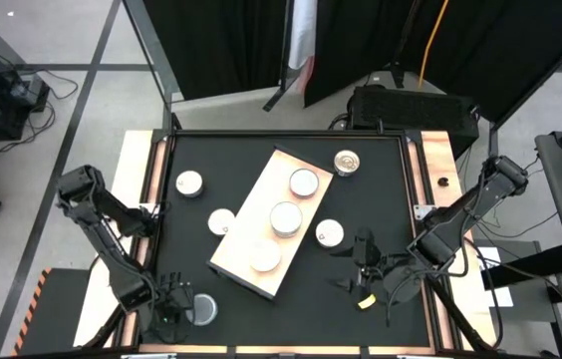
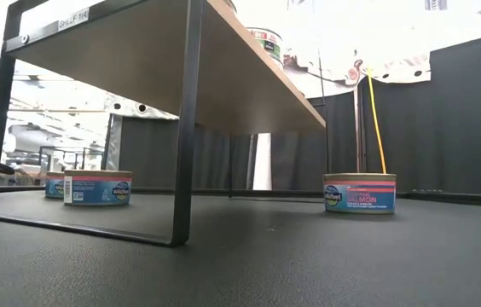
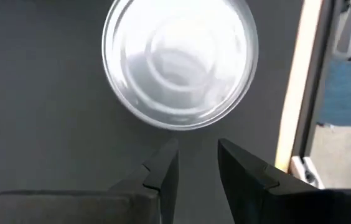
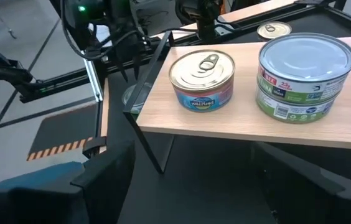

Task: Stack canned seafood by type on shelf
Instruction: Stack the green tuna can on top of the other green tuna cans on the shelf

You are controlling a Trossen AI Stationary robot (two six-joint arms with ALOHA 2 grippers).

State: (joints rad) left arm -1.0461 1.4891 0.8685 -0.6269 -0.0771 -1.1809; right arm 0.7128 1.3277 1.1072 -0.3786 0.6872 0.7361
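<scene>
**Shelf partly stocked; five tins outstanding**

The shelf [image 1: 239, 247] carries three tin positions, one a green-label stack [image 4: 303, 78]. Five tins remain on the counter [image 1: 381, 170]. Left hand [image 1: 173, 299], fingers narrow and empty, hovers beside one tin [image 1: 201, 311]. Right hand [image 1: 363, 261] wide, empty.

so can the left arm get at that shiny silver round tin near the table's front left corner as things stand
Probably yes. The left gripper sits just short of the shiny silver round tin on the black tabletop, its jaws empty and only narrowly parted. Nothing lies between them, but the jaws would need to open wider to span the tin.
</scene>
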